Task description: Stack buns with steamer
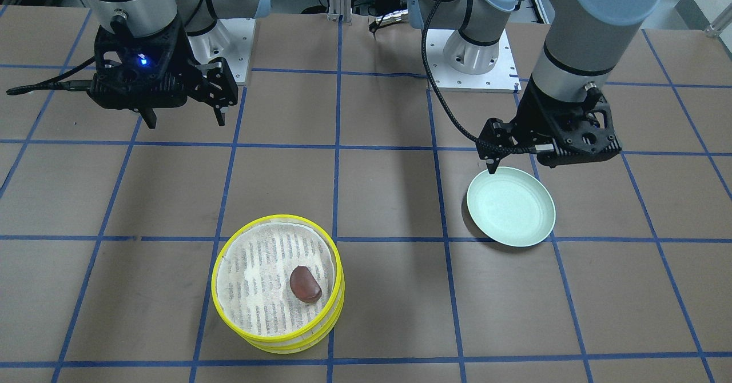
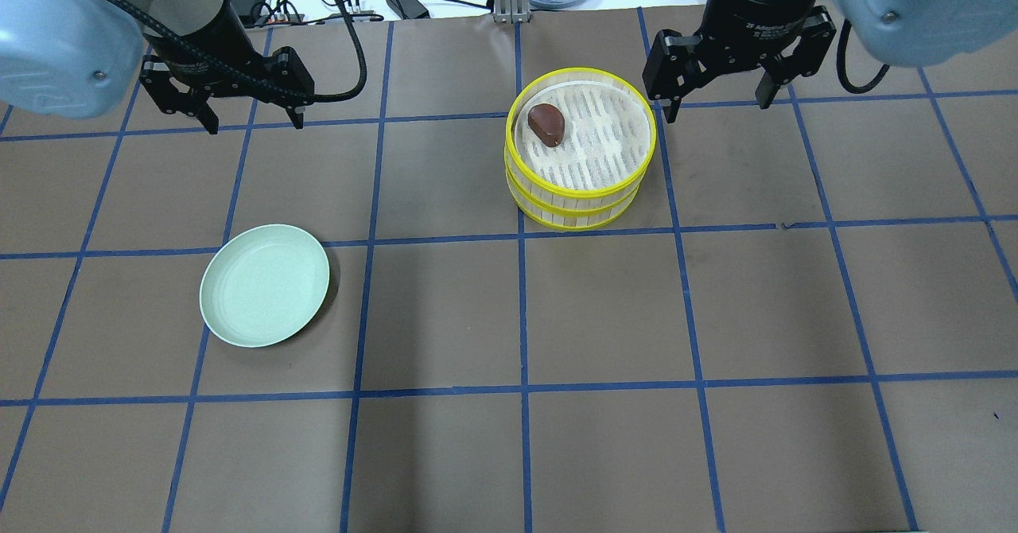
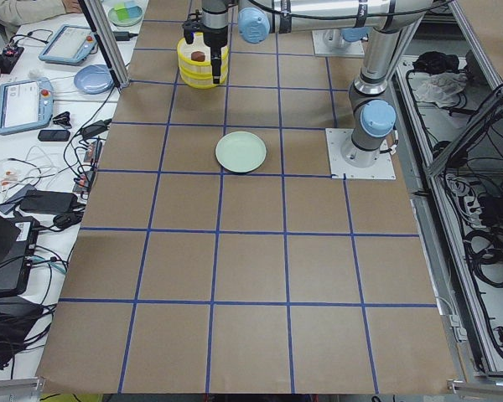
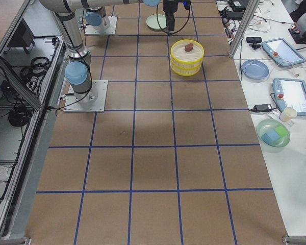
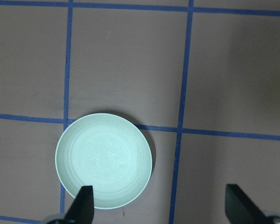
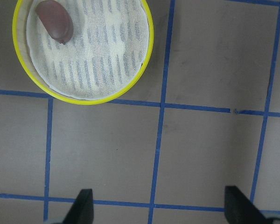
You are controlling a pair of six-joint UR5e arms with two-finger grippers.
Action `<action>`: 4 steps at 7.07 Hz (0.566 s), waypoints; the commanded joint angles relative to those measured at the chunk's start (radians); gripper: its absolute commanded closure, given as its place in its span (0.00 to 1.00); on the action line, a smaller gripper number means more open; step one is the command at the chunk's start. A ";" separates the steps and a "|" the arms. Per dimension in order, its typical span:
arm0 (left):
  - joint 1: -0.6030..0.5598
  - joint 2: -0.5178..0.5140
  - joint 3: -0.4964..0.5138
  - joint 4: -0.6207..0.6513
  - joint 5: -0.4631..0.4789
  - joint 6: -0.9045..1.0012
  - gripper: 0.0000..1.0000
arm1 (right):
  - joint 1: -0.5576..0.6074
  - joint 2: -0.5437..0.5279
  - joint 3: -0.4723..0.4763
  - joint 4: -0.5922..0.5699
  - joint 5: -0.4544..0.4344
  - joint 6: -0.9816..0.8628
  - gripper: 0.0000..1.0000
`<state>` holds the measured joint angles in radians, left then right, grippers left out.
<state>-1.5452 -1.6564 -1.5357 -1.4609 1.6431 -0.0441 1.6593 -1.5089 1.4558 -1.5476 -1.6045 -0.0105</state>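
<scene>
The steamer's two yellow-rimmed trays (image 2: 579,192) stand stacked one on the other at the far middle of the table, also seen in the front view (image 1: 338,291). The dark reddish-brown bun (image 2: 546,124) lies on the top tray's white cloth liner, near its rim. The cream-white bun is hidden from every view. My right gripper (image 2: 720,109) hovers open and empty just right of the stack, which shows at the upper left of its wrist view (image 6: 84,100). My left gripper (image 2: 254,124) hovers open and empty at the far left, above the table.
A pale green plate (image 2: 265,285) lies empty on the table's left half, below and nearer than my left gripper, and shows in the left wrist view (image 5: 104,161). Cables and gear lie past the table's far edge. A side bench (image 4: 290,102) holds tablets and bowls.
</scene>
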 commanded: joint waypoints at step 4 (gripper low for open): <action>0.014 0.118 -0.004 -0.144 -0.081 0.116 0.00 | 0.000 0.001 0.003 0.023 0.021 -0.005 0.00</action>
